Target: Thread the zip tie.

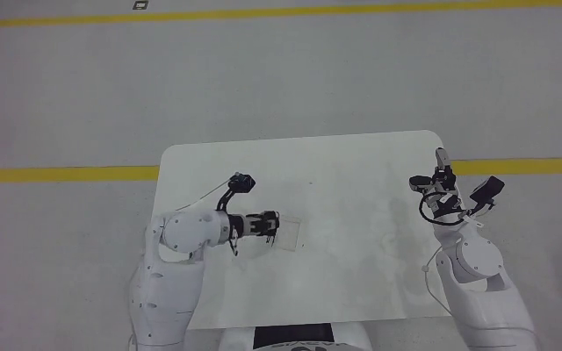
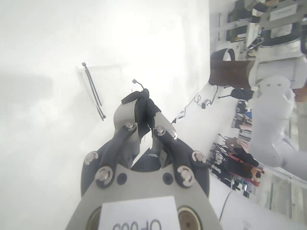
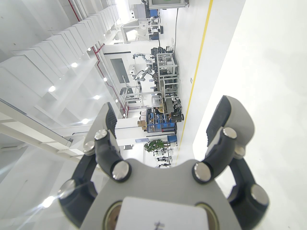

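Left gripper (image 1: pixel 270 225): table's 8 o'clock sector, fingers pinched tight on one black zip tie (image 2: pixel 138 85), head end poking past the tips.
Spare zip ties (image 2: pixel 94 91): flat on a clear sleeve (image 1: pixel 291 233), just at 3 o'clock of that gripper.
Right gripper (image 3: pixel 166 105): at the table's (image 1: pixel 351 167) 3 o'clock edge, spread wide, empty.
Step, by estimate: tie picked up, threading not begun. Next move likely calls for the right claw to take the tail and feed it through the head.

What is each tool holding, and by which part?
The left tool is shut on a black zip tie, gripped a little below its head, which sticks out beyond the grip. The right tool is open, empty.
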Available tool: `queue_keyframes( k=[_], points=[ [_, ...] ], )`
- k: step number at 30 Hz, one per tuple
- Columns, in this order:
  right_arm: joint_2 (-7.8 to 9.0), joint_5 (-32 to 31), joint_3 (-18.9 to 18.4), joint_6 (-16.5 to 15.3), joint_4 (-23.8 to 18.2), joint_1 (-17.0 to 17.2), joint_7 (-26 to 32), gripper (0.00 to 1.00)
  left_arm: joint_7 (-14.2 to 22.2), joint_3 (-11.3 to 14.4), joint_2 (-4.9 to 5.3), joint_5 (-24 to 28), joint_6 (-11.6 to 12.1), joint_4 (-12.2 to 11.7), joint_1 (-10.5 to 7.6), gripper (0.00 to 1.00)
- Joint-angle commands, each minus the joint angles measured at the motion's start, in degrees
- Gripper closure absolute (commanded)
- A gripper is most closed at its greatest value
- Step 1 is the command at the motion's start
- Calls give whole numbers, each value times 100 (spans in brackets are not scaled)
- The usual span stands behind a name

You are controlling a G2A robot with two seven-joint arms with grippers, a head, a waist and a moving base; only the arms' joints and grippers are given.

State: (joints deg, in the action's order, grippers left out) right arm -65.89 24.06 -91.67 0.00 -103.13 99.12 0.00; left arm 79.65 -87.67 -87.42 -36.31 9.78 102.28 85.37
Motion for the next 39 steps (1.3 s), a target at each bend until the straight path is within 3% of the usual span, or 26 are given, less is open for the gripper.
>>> queue_keyframes(
  k=[1,3,7,16,20,26,29,31,32,39],
  points=[
    [0,0,0,0,0,0,0,0,-1,-53,75,459,329,-225,-37,100],
    [0,0,0,0,0,0,0,0,-1,-53,193,718,561,-468,-98,100],
    [0,0,0,0,0,0,0,0,-1,50,455,1319,962,-684,-137,100],
    [0,0,0,0,0,0,0,0,-1,293,1181,2918,970,-857,-294,100],
    [0,0,0,0,0,0,0,0,-1,463,1473,3386,970,-971,-385,100],
    [0,0,0,0,0,0,0,0,-1,682,1831,4007,970,-1135,-507,100],
    [0,0,0,0,0,0,0,0,-1,725,1953,4211,970,-1137,-551,100],
    [0,0,0,0,0,0,0,0,-1,797,2044,4098,970,-789,-551,100],
    [0,0,0,0,0,0,0,0,-1,812,2058,4018,970,-700,-548,100],
    [0,0,0,0,0,0,0,0,-1,812,2058,4018,970,-700,-548,100]
  ],
)
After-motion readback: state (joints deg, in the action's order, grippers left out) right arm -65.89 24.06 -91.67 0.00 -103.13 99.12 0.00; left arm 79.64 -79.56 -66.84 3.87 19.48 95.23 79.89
